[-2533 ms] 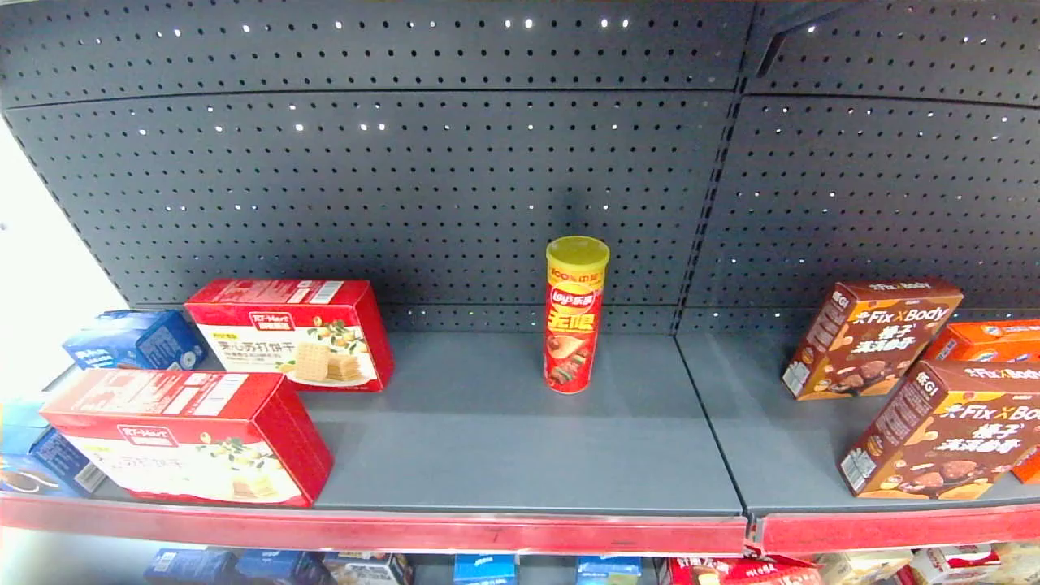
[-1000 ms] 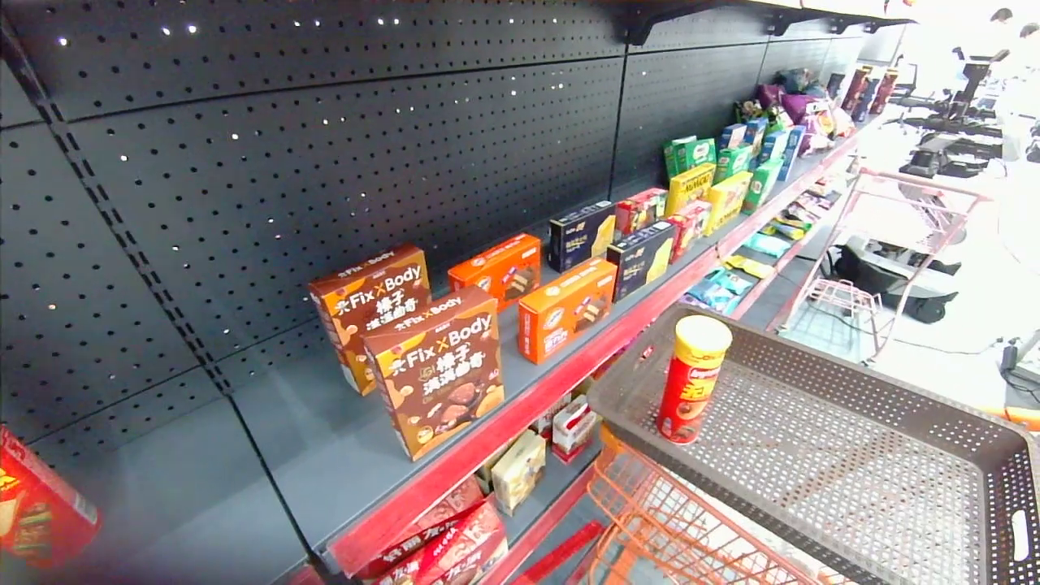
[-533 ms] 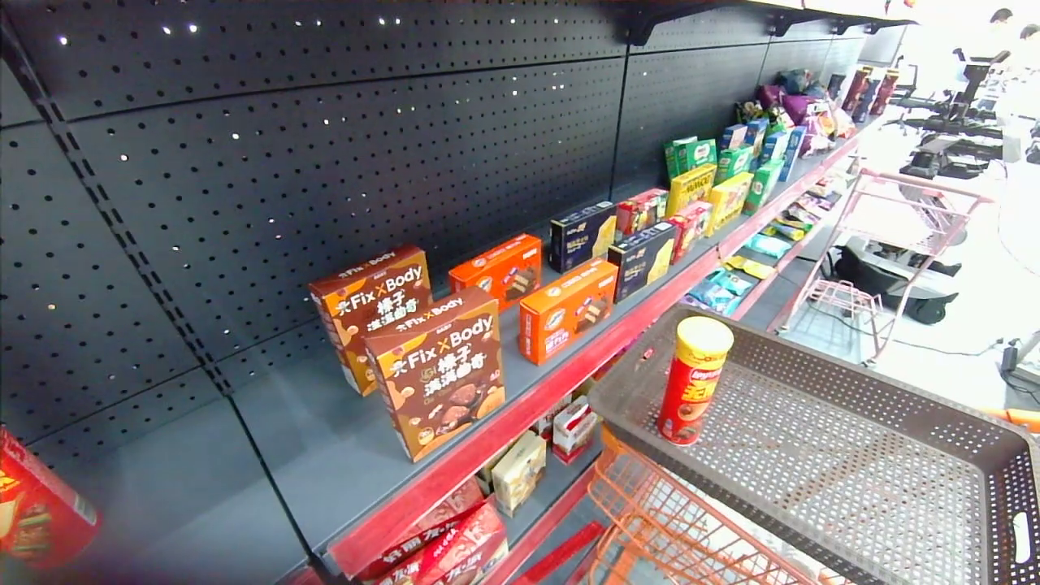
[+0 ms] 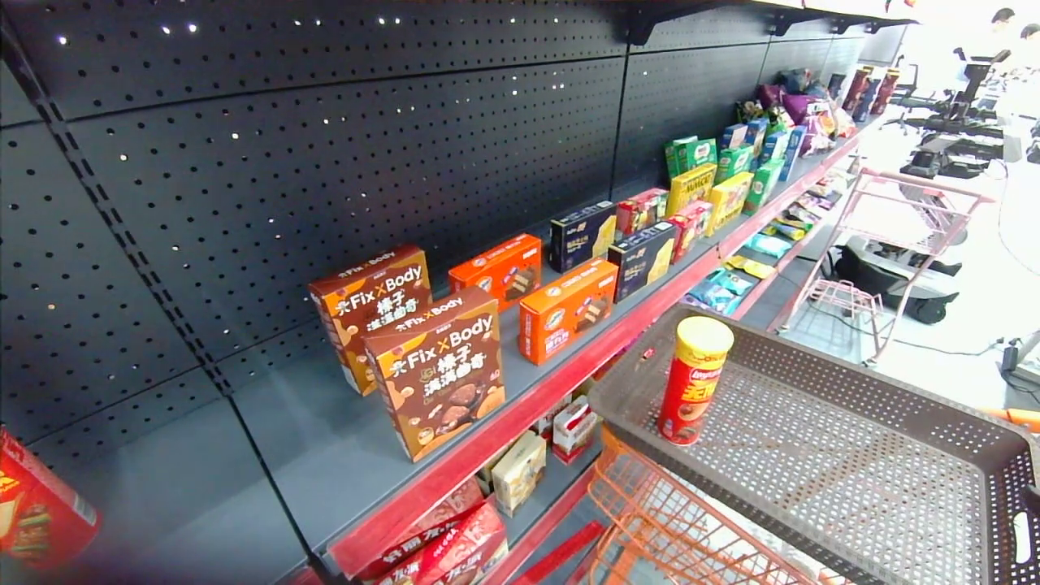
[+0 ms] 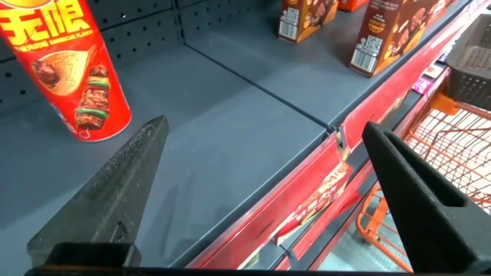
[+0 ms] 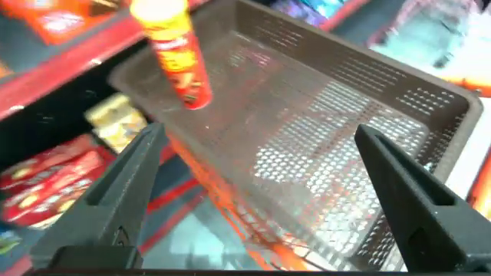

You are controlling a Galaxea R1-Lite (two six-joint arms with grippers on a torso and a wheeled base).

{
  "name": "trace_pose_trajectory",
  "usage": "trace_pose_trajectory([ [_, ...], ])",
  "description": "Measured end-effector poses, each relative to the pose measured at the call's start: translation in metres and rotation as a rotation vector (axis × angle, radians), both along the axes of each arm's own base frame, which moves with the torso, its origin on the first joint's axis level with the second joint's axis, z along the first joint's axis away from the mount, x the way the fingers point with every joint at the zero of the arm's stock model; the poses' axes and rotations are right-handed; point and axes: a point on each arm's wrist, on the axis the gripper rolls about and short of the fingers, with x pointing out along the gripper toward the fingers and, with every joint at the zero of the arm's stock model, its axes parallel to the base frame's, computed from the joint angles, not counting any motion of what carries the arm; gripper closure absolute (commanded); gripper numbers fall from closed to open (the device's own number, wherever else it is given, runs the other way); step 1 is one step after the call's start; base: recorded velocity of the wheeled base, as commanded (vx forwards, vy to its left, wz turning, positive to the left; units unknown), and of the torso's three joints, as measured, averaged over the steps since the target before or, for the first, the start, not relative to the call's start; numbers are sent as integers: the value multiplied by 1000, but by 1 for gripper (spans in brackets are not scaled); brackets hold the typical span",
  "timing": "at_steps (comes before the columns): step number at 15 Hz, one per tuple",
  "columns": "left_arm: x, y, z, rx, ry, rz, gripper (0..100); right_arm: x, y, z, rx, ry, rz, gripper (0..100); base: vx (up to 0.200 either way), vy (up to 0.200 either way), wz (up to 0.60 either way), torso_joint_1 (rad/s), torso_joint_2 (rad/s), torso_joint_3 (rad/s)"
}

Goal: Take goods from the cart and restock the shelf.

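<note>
- Red-and-yellow chip can [image 4: 693,380] stands upright near the shelf-side corner of the brown perforated tray [image 4: 845,471] atop the cart [image 4: 674,528], head view; its label carries large print.
- Left wrist view: left gripper [image 5: 263,130], spread wide, hangs over the shelf [image 5: 230,138] near a second can [image 5: 73,69] with yellow lettering.
- Right wrist view: right gripper [image 6: 259,132], also spread, above the tray; best centre it on the chip can's mid-body and squeeze gently.

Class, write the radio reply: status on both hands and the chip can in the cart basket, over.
Left hand open over shelf. Right hand open above basket. Chip can upright in basket, not gripped. Nothing in the way.
</note>
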Motion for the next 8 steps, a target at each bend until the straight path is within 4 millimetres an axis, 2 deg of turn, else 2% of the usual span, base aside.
trace_pose_trajectory([
  [4, 0, 0, 0, 0, 0, 0, 0, 58, -2, 10, -14, 63, -24, 0, 0, 0, 0, 0, 0, 0],
  [7, 0, 0, 0, 0, 0, 0, 0, 85, -2, -2, -48, 178, 28, 0, 0, 0, 0, 0, 0, 0],
  [8, 0, 0, 0, 0, 0, 0, 0, 93, 0, -6, -32, 208, 99, 0, 0, 0, 0, 0, 0, 0],
])
